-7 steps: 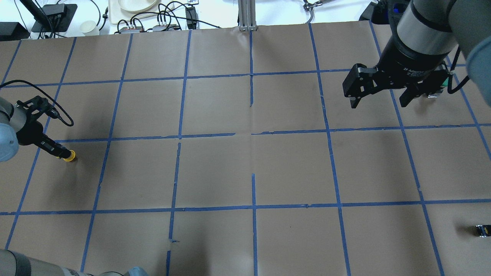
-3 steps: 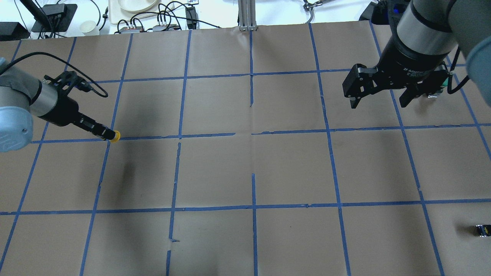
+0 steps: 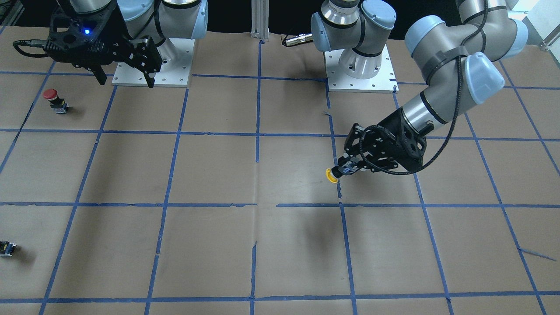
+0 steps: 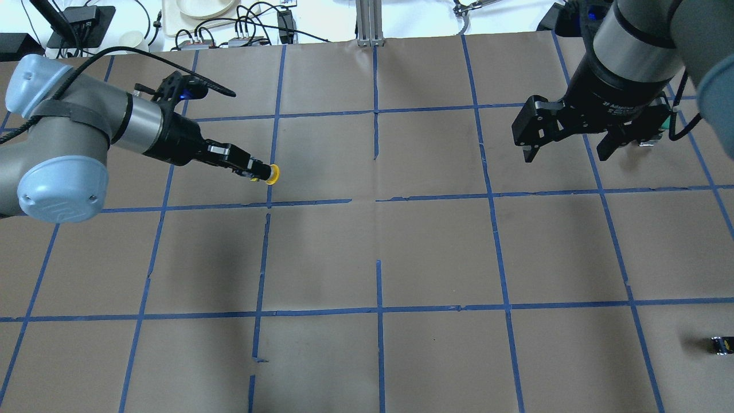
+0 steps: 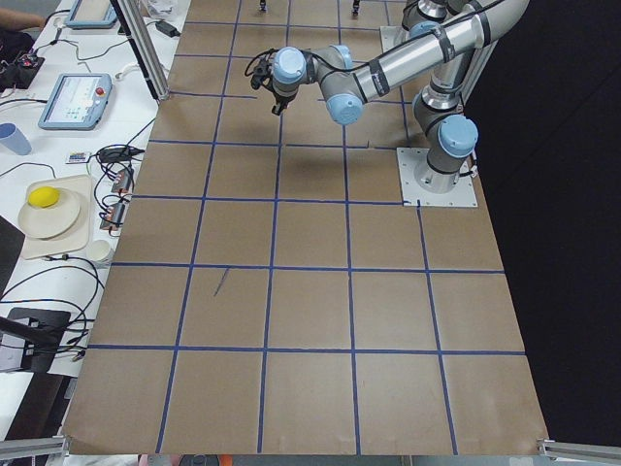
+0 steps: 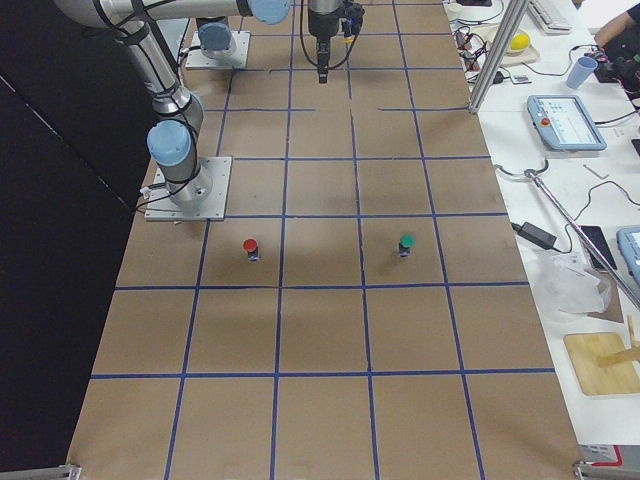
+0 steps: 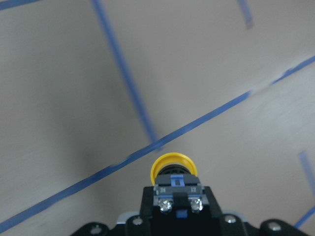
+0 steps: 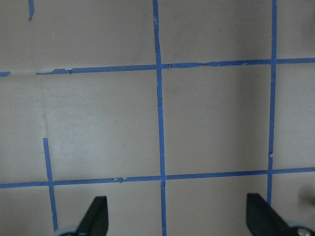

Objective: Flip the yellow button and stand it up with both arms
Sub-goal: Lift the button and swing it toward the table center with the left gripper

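The left pincer [image 4: 248, 167] pinches the yellow button [image 4: 269, 173] by its grey-black switch block. The yellow cap points steeply down and away from the wrist. Taking the aluminium post [image 4: 370, 23] at the far bench [image 4: 436, 246] edge as the mark, the button hangs on the robot's side of it and a little toward the left arm's side. The shadow cast beneath it in the front-facing view suggests it is clear of the paper.

The right pincer [image 4: 569, 151] hovers on the other side of the post, fingers [image 8: 96, 212] spread wide and holding nothing.

The step in hand looks like a carry toward a hand-over in front of the post. To do it well, the left arm should stop with the cap and black neck fully exposed and the button's axis level. The right pincer should then come in square to that axis and press onto the neck or cap rim, not the block. The left should let go only once that grip is firm. The part is tiny against the fingers, so a slightly skewed approach could knock it loose. With the cap held, turning the block downward would let it stand like the red button [image 3: 51, 94].
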Robot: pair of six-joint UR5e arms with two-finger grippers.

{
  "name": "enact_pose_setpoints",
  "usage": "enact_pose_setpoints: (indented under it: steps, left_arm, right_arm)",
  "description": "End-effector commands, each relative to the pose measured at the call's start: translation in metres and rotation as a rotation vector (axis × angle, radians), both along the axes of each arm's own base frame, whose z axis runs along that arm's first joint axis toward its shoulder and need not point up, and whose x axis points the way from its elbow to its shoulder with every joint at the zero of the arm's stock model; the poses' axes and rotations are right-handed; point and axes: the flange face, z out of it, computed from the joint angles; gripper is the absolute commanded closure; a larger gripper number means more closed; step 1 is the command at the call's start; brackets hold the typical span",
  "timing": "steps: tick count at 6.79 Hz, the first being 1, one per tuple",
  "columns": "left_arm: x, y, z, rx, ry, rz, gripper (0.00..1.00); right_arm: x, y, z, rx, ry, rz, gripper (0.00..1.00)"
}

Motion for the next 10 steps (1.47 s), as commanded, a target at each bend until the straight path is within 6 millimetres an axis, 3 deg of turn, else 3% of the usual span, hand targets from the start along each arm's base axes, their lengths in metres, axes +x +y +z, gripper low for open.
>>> enact_pose_setpoints:
  steps: [1, 3, 4, 5, 6, 10]
  left_arm:
    - [-0.072, 0.001, 0.037, 0.147, 0.264, 0.146, 0.97]
    - [-0.125, 0.019, 0.054, 0.275, 0.463, 0.148, 0.97]
    - [-0.137, 0.025, 0.054, 0.307, 0.501, 0.147, 0.97]
    - [-0.142, 0.035, 0.066, 0.315, 0.582, 0.121, 0.97]
    - [-0.145, 0.041, 0.076, 0.302, 0.66, 0.091, 0.97]
    - [-0.153, 0.04, 0.079, 0.338, 0.802, 0.046, 0.98]
  right_arm:
    - [0.0, 0.0, 0.001, -0.003, 0.0, 0.0, 0.0]
    - [-0.004, -0.005, 0.003, -0.007, -0.009, -0.007, 0.0]
    - [-0.012, -0.009, 0.011, -0.021, -0.01, -0.01, 0.0]
    - [-0.031, -0.014, 0.014, -0.028, -0.005, -0.012, 0.01]
    - [-0.069, -0.019, 0.019, -0.044, -0.017, -0.093, 0.01]
    - [-0.173, -0.022, 0.014, -0.091, -0.682, -0.342, 0.01]
